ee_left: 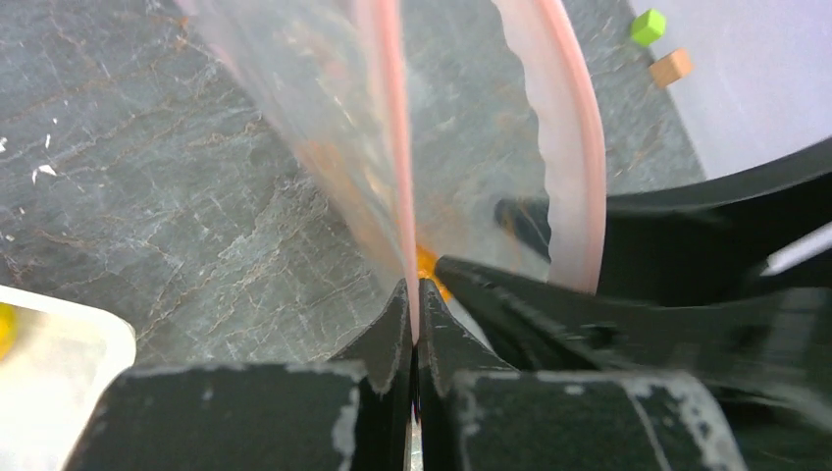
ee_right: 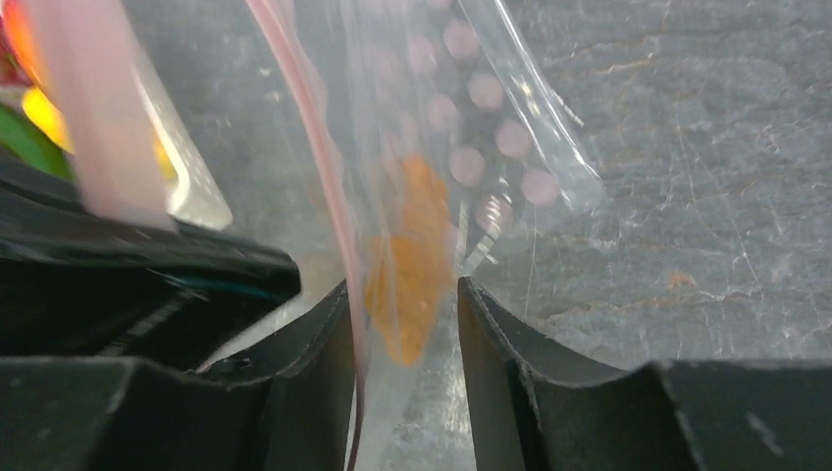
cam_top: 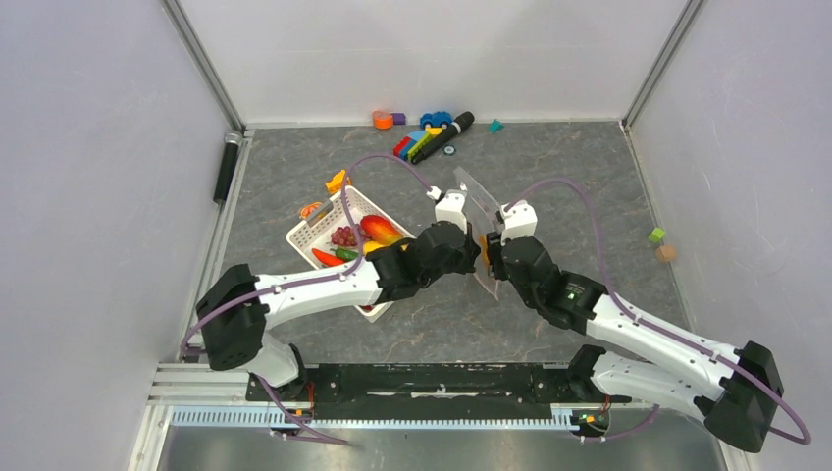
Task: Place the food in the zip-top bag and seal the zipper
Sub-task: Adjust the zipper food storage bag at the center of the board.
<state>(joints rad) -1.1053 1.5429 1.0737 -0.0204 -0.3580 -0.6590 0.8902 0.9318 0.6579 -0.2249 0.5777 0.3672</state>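
Observation:
The zip-top bag [cam_top: 478,201] [ee_left: 334,128] [ee_right: 491,128] hangs upright between both grippers at the table's middle. My left gripper [cam_top: 471,245] [ee_left: 414,294] is shut on one side of the pink zipper [ee_left: 392,147] [ee_right: 314,128]; the other side [ee_left: 574,167] bows away, so the mouth gapes. My right gripper [cam_top: 494,250] [ee_right: 402,304] is open, its fingers either side of the bag's edge. An orange food piece [ee_right: 412,265] [ee_left: 428,263] lies inside the bag. More food, a red-orange mango [cam_top: 381,230], grapes [cam_top: 343,235] and a chilli [cam_top: 327,257], sits in the white basket [cam_top: 304,235].
An orange food piece and a yellow-orange toy block lie just behind the basket. Toy blocks and a car [cam_top: 432,132] are at the back wall. A green cube [cam_top: 657,235] [ee_left: 648,26] and a tan cube [cam_top: 666,253] [ee_left: 671,68] sit by the right wall.

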